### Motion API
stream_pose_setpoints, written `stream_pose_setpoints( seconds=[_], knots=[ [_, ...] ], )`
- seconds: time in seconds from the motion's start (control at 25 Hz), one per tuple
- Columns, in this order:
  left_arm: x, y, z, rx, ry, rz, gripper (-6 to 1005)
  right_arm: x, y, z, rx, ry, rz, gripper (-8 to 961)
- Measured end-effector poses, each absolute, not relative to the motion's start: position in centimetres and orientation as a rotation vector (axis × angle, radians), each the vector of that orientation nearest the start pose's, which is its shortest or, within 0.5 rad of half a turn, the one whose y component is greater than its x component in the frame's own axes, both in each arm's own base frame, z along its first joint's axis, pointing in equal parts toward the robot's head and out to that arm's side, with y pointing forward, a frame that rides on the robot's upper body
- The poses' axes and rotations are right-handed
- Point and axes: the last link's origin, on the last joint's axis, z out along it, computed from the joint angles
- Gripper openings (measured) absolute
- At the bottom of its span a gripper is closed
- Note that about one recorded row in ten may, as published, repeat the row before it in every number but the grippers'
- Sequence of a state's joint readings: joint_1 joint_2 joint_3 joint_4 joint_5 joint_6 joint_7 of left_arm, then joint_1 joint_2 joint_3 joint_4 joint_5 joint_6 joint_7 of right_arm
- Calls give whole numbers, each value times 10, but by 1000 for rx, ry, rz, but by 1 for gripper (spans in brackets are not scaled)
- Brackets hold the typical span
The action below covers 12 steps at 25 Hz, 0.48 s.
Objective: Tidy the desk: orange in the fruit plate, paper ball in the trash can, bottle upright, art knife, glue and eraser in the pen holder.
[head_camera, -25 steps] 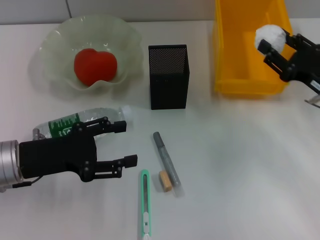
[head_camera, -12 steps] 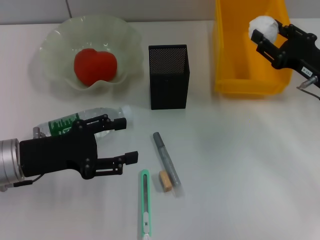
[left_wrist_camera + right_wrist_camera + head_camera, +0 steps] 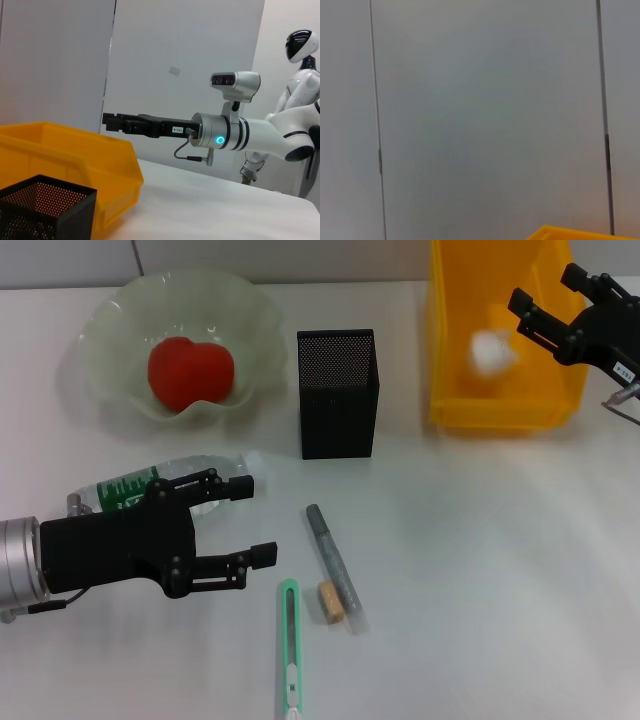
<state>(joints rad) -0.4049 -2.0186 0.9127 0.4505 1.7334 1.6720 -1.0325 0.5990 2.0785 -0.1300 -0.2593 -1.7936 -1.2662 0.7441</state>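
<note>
The white paper ball (image 3: 492,348) is a blur inside the yellow trash can (image 3: 495,412). My right gripper (image 3: 546,286) hangs open and empty over the can's far right side; the left wrist view shows it too (image 3: 111,120). A red-orange orange (image 3: 190,371) lies in the pale green fruit plate (image 3: 108,322). The clear bottle (image 3: 135,486) lies on its side, partly behind my open left gripper (image 3: 256,520). The grey glue (image 3: 333,558), tan eraser (image 3: 330,601) and green art knife (image 3: 289,645) lie in front of the black mesh pen holder (image 3: 337,392).
The pen holder (image 3: 47,202) stands between the plate and the trash can (image 3: 75,155). In the right wrist view there is a grey wall and a corner of the trash can (image 3: 572,233). White tabletop (image 3: 500,570) stretches right of the glue.
My right gripper opened and let go of the paper ball, which dropped into the trash can. The gripper shifted slightly back and right. The left arm hardly moved.
</note>
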Motion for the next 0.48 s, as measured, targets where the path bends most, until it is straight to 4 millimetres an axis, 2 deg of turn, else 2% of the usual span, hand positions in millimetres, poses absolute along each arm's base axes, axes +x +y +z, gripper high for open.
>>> stream_pose_setpoints(
  seconds=[0.08,0.48],
  knots=[
    [-283,271,-16,-2786,-403,-911,755,297,369,9,-1999,504,833,804],
    [-283,271,-17,-2786,-406,-913,750,295,363,11,-1995,487,883,803]
  ],
)
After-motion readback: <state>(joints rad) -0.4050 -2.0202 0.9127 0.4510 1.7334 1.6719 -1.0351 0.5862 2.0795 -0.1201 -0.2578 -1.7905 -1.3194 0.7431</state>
